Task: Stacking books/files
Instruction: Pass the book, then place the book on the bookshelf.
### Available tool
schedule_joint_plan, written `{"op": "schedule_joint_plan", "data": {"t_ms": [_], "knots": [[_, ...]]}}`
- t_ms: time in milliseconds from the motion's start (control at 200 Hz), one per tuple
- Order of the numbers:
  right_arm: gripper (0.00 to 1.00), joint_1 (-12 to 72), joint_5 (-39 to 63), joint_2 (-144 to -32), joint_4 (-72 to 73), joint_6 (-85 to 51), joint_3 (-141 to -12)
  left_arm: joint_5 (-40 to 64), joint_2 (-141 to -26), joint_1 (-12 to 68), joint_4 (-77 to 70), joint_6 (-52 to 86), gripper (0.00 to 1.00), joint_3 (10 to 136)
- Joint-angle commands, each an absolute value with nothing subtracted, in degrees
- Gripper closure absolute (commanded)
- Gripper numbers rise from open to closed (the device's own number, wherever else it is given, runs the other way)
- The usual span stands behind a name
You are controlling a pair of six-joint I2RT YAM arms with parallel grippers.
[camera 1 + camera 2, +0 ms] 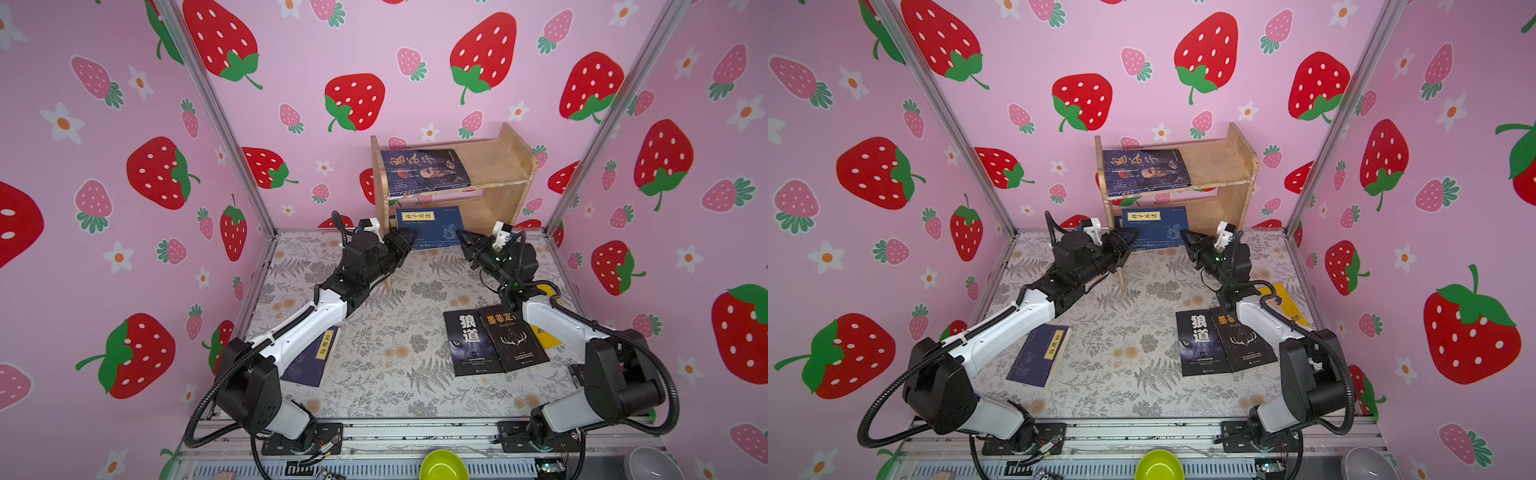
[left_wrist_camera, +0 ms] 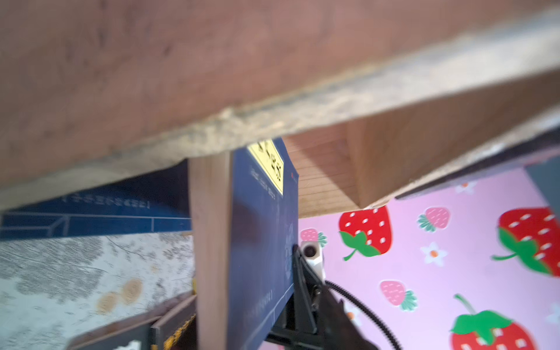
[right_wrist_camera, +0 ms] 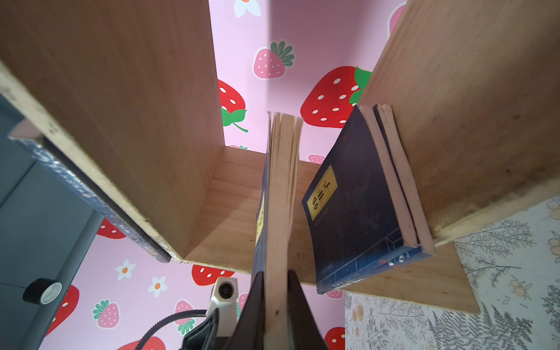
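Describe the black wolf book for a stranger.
On the floral table, in front of the wooden shelf, two black books lie together on the robot's right side. The wolf book is the one nearer the middle, with large white characters above an eye; the antler book beside it has an orange title.

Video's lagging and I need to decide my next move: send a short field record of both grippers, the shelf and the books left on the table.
right gripper: shut on held navy book, level in lower bay
left gripper: by the shelf's front post; half open
wooden shelf: blue portrait book flat on top; two navy books stacked flat on the lower board
table: black wolf book, black antler book, yellow book, loose navy book
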State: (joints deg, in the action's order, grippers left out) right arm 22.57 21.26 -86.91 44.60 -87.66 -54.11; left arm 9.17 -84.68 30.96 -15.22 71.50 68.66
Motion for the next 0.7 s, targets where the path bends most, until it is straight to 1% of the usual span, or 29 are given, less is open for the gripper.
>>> {"op": "schedule_joint_plan", "data": {"t_ms": [0,15,30,60,105,140,205,255,375,545,695], "knots": [[0.87,20.86,22.49,-88.59,44.93,-85.04,-58.7,8.92,-79.57,28.86,-12.53,69.46,0.31,67.52],[0.87,20.57,23.63,-89.11,44.22,-84.34,-59.64,8.94,-79.1,28.49,-11.94,69.34,0.3,67.3],[0.88,20.38,24.74,-89.67,43.31,-83.66,-60.52,8.95,-78.63,28.15,-11.17,69.22,0.26,67.12],[0.89,20.15,26.38,-90.71,41.73,-82.61,-62.22,8.91,-77.57,27.35,-9.78,69.03,0.22,66.59],[0.9,20.04,27.07,-91.67,40.71,-81.37,-63.99,8.95,-75.9,26.3,-7.82,68.21,0.13,65.78],[0.9,20.08,26.92,-92.23,40.62,-80.95,-64.61,8.63,-74.38,25.44,-6.02,67.53,0.1,65.21],[0.9,20.04,27.13,-93.47,40.26,-80.27,-65.95,8.23,-71.69,24.0,-2.23,66.03,0.08,64.27],[0.9,20.04,27.87,-94.73,38.92,-79.23,-67.71,5.72,-69.61,22.79,0.32,64.96,0.07,63.51],[0.9,20.14,29.34,-97.13,36.0,-78.05,-71.07,5.39,-65.45,19.36,4.18,63.65,0.06,61.51],[0.91,20.99,29.61,-98.27,33.93,-77.21,-71.8,5.88,-62.6,15.16,8.94,62.12,0.05,60.96],[0.9,22.89,28.18,-99.71,33.75,-76.09,-72.88,7.28,-62.09,12.81,8.92,62.14,0.05,60.51]]}}
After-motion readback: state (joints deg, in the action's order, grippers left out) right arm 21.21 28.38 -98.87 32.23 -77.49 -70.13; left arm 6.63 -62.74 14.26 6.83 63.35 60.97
